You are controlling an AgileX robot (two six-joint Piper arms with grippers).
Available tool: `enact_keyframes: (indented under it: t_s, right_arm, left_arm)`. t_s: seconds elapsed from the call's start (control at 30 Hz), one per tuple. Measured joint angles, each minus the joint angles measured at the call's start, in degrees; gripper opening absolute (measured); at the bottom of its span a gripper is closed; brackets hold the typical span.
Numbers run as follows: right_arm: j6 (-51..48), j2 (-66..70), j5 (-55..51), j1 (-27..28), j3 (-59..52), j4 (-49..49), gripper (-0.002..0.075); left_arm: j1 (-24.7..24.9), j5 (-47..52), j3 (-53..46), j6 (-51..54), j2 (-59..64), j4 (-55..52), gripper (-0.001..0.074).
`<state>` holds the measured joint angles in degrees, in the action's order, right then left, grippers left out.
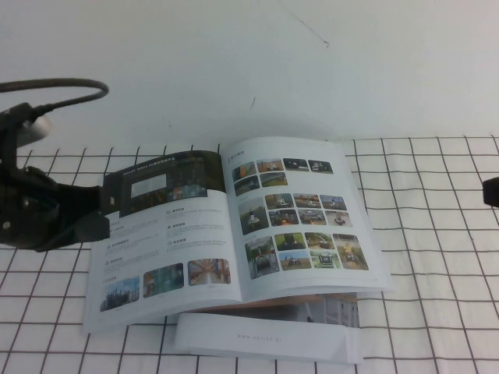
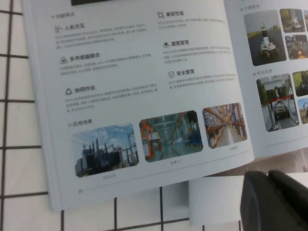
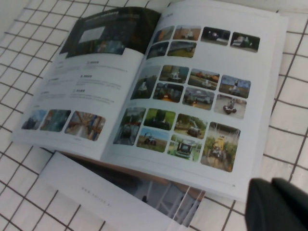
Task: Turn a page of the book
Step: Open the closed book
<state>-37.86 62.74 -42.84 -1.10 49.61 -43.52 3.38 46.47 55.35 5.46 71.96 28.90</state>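
Book (image 1: 234, 226) lay open, photo page (image 1: 300, 214) flat on its right. Left gripper (image 1: 97, 210) hovered at its left edge, right gripper (image 1: 491, 191) far right; both jaws closed.

A large, thin glossy catalogue (image 1: 234, 226) lies open and face up at the centre of the high view, its spine running from the upper middle down toward the lower middle of the frame. The right-hand page (image 1: 300, 214) carries rows of small colour photos on white and lies nearly flat, its outer edge toward the right of the frame. The facing left-hand sheet (image 1: 168, 234) shows a dark banner along its top, columns of small text and three photos along its lower edge.
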Motion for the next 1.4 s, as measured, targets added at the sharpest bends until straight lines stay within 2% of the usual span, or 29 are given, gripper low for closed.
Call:
enact_keyframes:
  t_s: [0.27, 0.47, 0.67, 0.87, 0.93, 1.23, 1.4]
  right_arm:
    - [-8.9, 9.6, 0.4, 0.0, 0.0, -3.3, -0.0002]
    - [-17.8, 16.6, 0.8, 0.0, 0.0, -11.4, 0.001]
    - [-23.6, 23.4, 0.8, 0.0, 0.0, -18.8, 0.0122]
    - [-27.1, 29.2, 1.1, 0.0, 0.1, -23.4, 0.0328]
    - [-28.4, 31.5, 1.2, 0.0, 0.1, -24.8, 0.0374]
    - [-41.0, 41.9, 3.2, -0.1, 0.5, -35.2, 0.0412]
    - [-42.8, 47.5, 3.2, 0.0, 3.3, -36.8, 0.0412]
  left_arm:
    - [0.0, -6.0, 0.0, 8.4, 9.6, 7.6, -0.0002]
    - [0.0, -7.9, 0.0, 10.5, 17.7, 8.2, -0.0002]
    - [0.0, -9.9, 0.1, 12.7, 24.7, 10.1, -0.0002]
    - [0.0, -11.0, 0.1, 13.8, 31.3, 10.3, -0.0002]
    - [0.0, -11.4, 0.2, 14.2, 33.2, 10.5, -0.0002]
    - [0.0, -9.8, 1.2, 14.7, 35.1, 11.5, -0.0003]
    - [0.0, -9.8, 1.2, 14.7, 35.1, 11.6, -0.0003]
